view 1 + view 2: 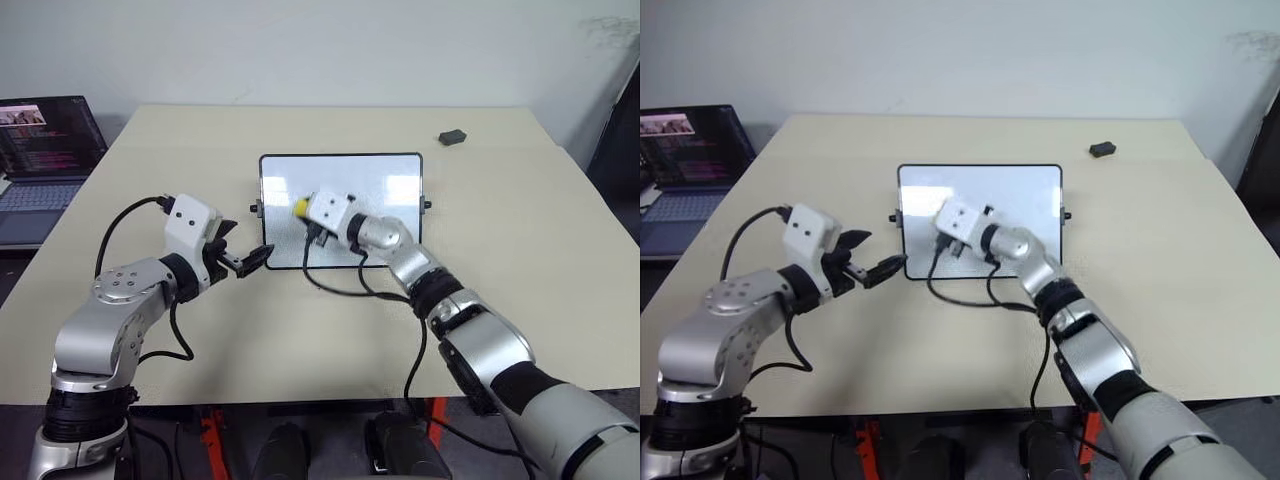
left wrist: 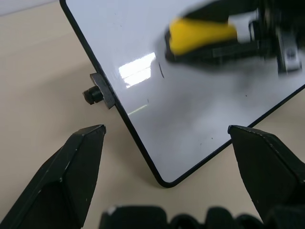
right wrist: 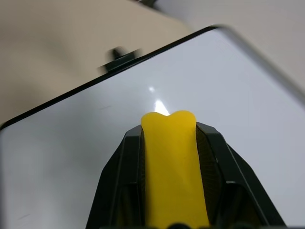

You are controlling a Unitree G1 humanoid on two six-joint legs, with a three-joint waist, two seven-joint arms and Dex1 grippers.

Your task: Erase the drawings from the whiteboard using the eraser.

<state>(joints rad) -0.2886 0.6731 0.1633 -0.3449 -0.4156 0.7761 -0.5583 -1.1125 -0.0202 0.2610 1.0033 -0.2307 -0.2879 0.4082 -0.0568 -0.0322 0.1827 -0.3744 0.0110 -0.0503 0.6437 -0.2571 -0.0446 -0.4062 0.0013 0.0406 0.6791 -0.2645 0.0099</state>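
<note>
A: What is gripped by the right tool (image 3: 170, 143)?

B: The eraser (image 3: 172, 162) is clamped between its two black fingers, which are closed tight against the yellow block's sides. The block's rounded yellow end is seen jutting out past the fingertips, over the white face of the whiteboard (image 1: 385, 180). Whether that end is pressed on the board or held just above it cannot be told.

A: And the left tool (image 2: 167, 138)?

B: It is held wide open, and nothing is gripped. One near corner of the whiteboard is seen lying between and just ahead of its spread fingers, and a small black knob (image 2: 93, 94) on the board's short side is found just ahead of one fingertip. No contact between the fingers and the frame can be made out.

A: Where are the drawings?

B: Only faint marks (image 2: 161, 70) are made out, a thin dark stroke and a few specks, on the board's surface just beside the eraser's yellow tip and ahead of the open left tool.

A: What else is carried by the desk (image 1: 300, 330)?

B: A small dark object (image 1: 453, 136) is seen well beyond the right tool, near the desk's far edge. A laptop (image 1: 45, 150) is placed off beyond the left tool.
</note>
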